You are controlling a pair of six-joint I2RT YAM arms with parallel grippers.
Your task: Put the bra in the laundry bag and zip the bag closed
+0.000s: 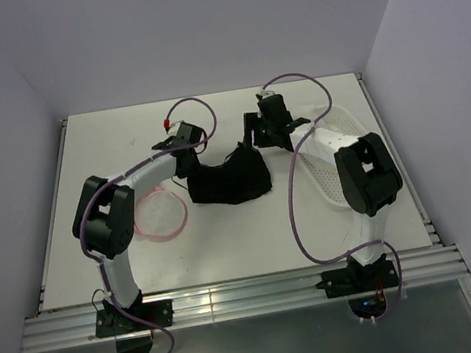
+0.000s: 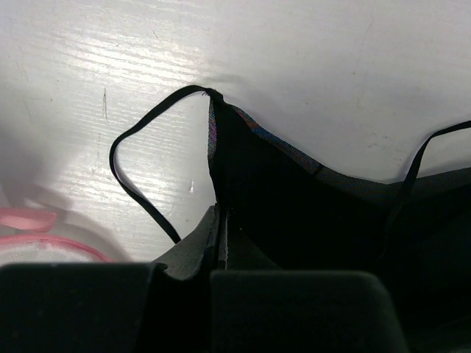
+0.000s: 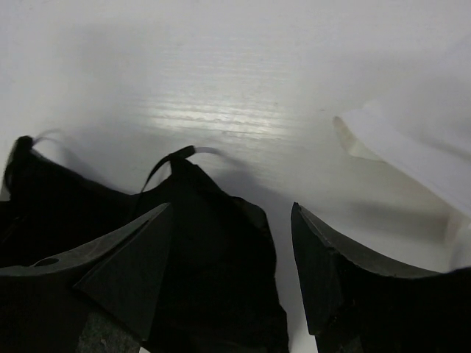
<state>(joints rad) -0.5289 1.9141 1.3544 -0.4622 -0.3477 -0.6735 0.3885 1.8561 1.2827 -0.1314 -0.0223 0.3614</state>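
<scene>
you are early in the task. the bra point(image 1: 229, 182) lies on the surface point(image 1: 254, 244) between the two arms, and the laundry bag point(image 1: 160, 212) rests apart from it, near the left arm. putting in and zipping are both left to do. your left end effector point(image 1: 181, 152) is fully closed on the bra's edge. your right end effector point(image 3: 232, 213) stands wide open over the other corner and holds nothing; maybe it touches the fabric, the view is not clear.
</scene>
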